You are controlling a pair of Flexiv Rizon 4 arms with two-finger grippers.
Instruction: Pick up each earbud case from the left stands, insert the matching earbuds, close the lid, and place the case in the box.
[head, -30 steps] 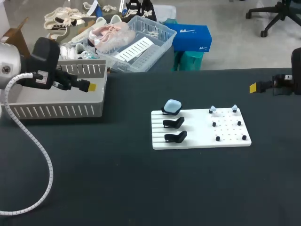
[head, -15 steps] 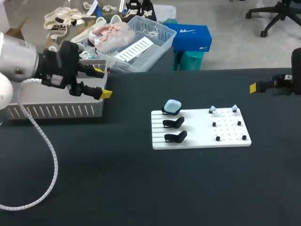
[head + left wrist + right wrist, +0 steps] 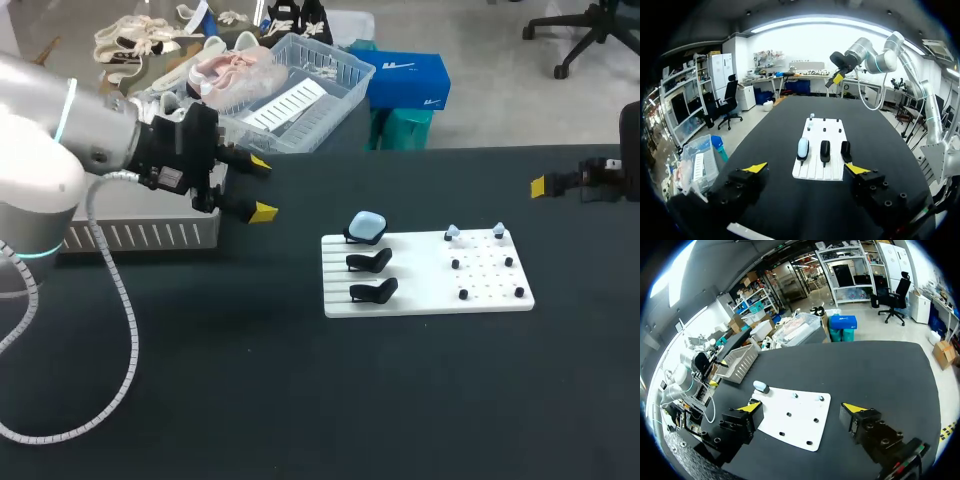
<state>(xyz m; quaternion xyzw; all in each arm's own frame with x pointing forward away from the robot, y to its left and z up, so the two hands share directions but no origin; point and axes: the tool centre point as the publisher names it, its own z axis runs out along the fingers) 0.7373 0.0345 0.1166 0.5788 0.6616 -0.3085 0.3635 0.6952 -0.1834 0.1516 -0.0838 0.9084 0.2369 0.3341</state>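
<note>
Left fingers [image 3: 263, 211] apart, empty; right fingers [image 3: 855, 409] apart, empty | box [image 3: 150, 236]: contents hardly visible | blue case [image 3: 367, 225] on board [image 3: 430, 296]

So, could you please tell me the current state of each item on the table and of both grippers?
earbud case: looks closed, sitting on the rear stand.
front two stands: empty.
pale blue earbuds: on the board's pegs, not inserted.
left gripper: open, empty.
right gripper: open, empty.
box: inside hidden.
</note>
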